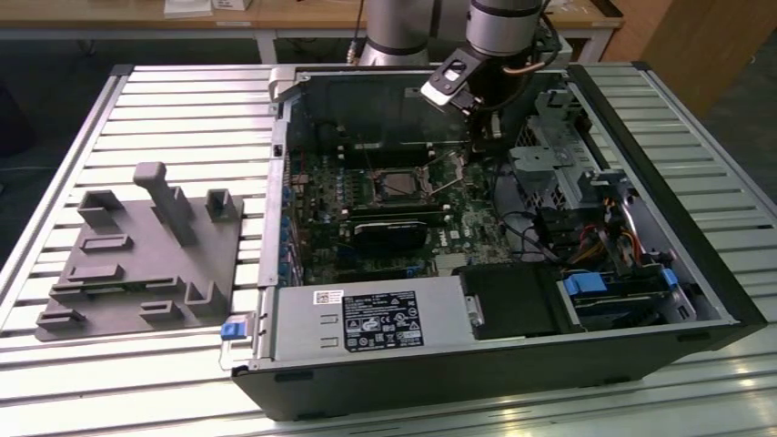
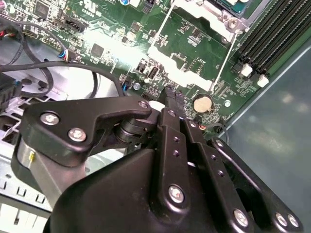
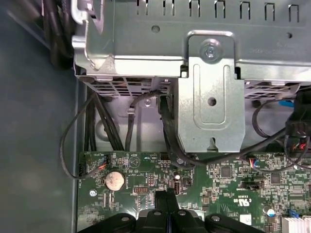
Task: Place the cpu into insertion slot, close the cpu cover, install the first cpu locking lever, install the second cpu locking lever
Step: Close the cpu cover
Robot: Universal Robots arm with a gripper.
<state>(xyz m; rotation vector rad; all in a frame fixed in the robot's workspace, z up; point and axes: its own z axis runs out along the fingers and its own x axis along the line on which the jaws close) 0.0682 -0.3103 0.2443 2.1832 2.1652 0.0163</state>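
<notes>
My gripper (image 1: 486, 135) hangs inside the open computer case, over the motherboard's far corner at the exterior view's right of the cpu socket (image 1: 398, 187). Its black fingers are pressed together with nothing between them; both wrist views show the gripper (image 2: 172, 93) (image 3: 167, 195) just above the green board near a coin battery (image 2: 202, 103). A silvery frame, the cpu cover (image 2: 216, 14), stands open on the gripper's side of the socket, whose centre looks dark. I cannot tell whether the cpu lies there. Thin metal bars (image 2: 224, 58) (image 2: 163, 26), the sides of the open cover, reach from the socket toward the gripper.
A metal drive cage (image 3: 209, 97) with black cables (image 3: 165, 126) stands close beside the gripper. Memory slots (image 2: 272, 34) and the case wall lie on the socket's other side. A black card (image 1: 391, 228), the power supply (image 1: 364, 323) and a grey fixture (image 1: 140, 255) are nearer.
</notes>
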